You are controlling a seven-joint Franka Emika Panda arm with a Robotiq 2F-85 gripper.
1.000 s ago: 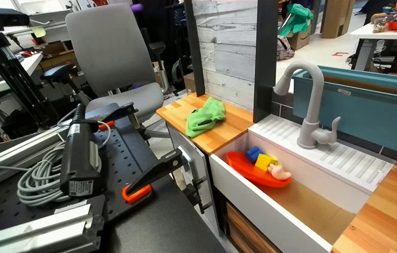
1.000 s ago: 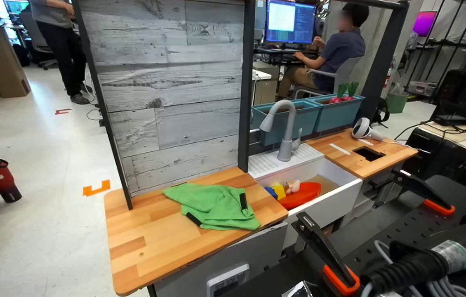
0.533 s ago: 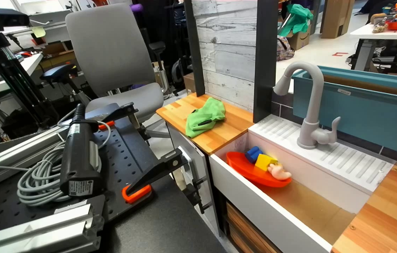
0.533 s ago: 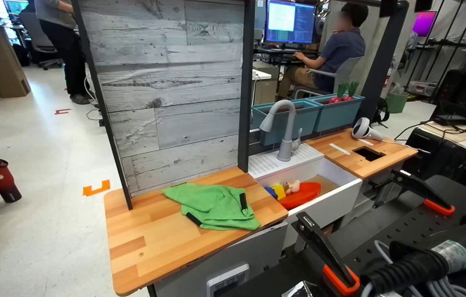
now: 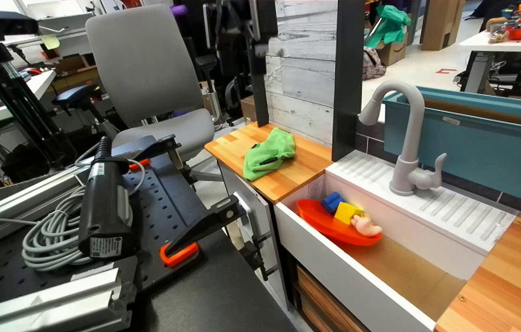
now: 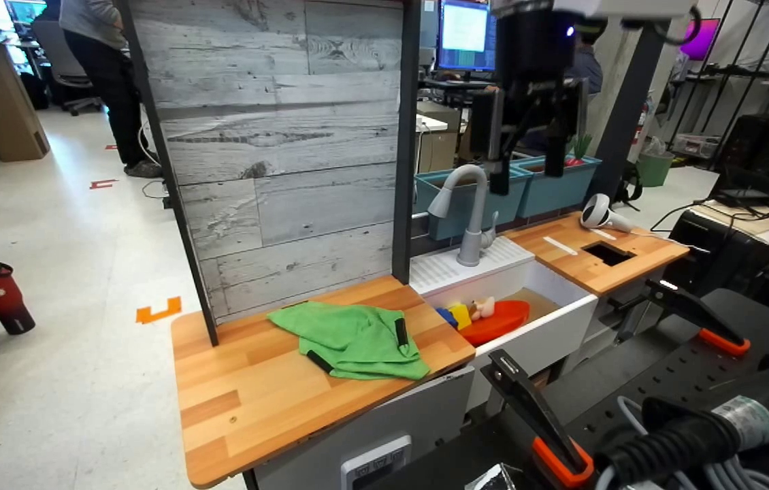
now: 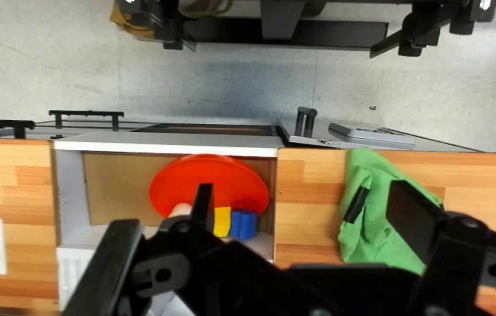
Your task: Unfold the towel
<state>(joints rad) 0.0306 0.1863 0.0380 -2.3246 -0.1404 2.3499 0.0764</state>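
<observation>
Well below the end effector (image 6: 526, 178), jaws apart, the towel (image 6: 357, 340) reaches the table (image 6: 255, 401) edge, open room either side.

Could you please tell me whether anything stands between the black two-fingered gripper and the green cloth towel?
Nothing visible does. The gripper hangs above, and in the wrist view only its own parts cover some of the towel. In an exterior view, the grey curved faucet stands off to the side of that path.
</observation>
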